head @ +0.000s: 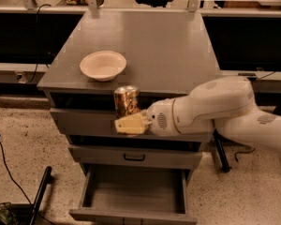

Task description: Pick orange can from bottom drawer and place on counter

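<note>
The orange can (126,100) is upright in my gripper (129,121), held in front of the cabinet at about the height of the counter's front edge. My gripper is shut on the can's lower part with its cream fingers (129,125); the white arm reaches in from the right. The bottom drawer (136,193) is pulled open below and its plain grey inside holds nothing. The grey counter (150,46) lies just behind and above the can.
A cream bowl (103,64) sits on the counter's front left, close to the can. Two upper drawers (133,156) are shut. A black pole (37,196) leans at the lower left. Cables lie on the speckled floor.
</note>
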